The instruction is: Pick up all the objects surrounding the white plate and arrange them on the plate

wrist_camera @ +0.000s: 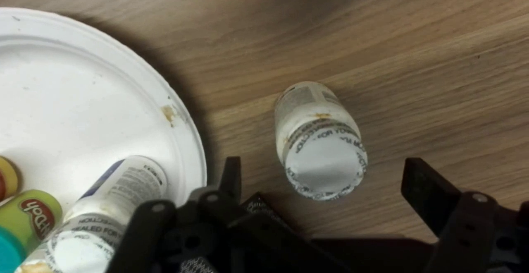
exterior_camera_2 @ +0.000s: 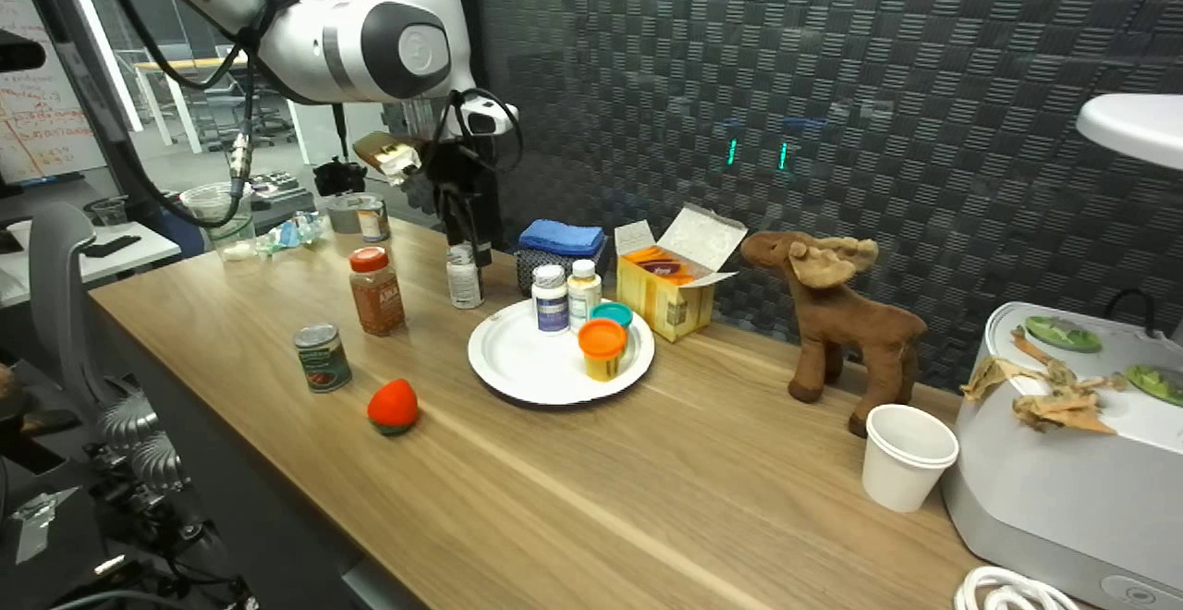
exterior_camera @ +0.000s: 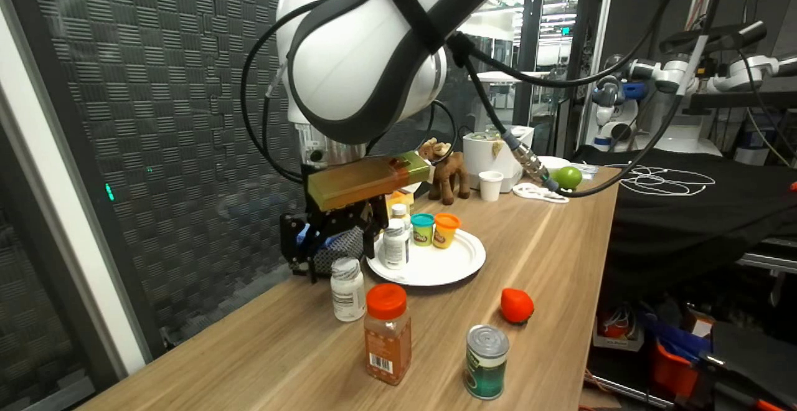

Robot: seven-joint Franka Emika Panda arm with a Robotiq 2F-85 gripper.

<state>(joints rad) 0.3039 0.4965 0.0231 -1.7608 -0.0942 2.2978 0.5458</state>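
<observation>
A wooden tabletop [exterior_camera: 535, 230] runs beside a dark patterned wall [exterior_camera: 149, 87]. In an exterior view, the white plate [exterior_camera: 451, 269] sits near the tabletop's wall-side edge, bearing two pill bottles [exterior_camera: 396, 248] and two lidded tubs [exterior_camera: 445, 233]. In an exterior view, a green-labelled can [exterior_camera_2: 323, 362] and a red-orange piece [exterior_camera_2: 395, 402] rest toward the opposite edge; the red-lidded jar [exterior_camera_2: 377, 303] stands farther in. In the wrist view, the gripper [wrist_camera: 323, 176] is spread wide, an upright white bottle [wrist_camera: 322, 140] between its fingers [wrist_camera: 427, 194], near the plate.
</observation>
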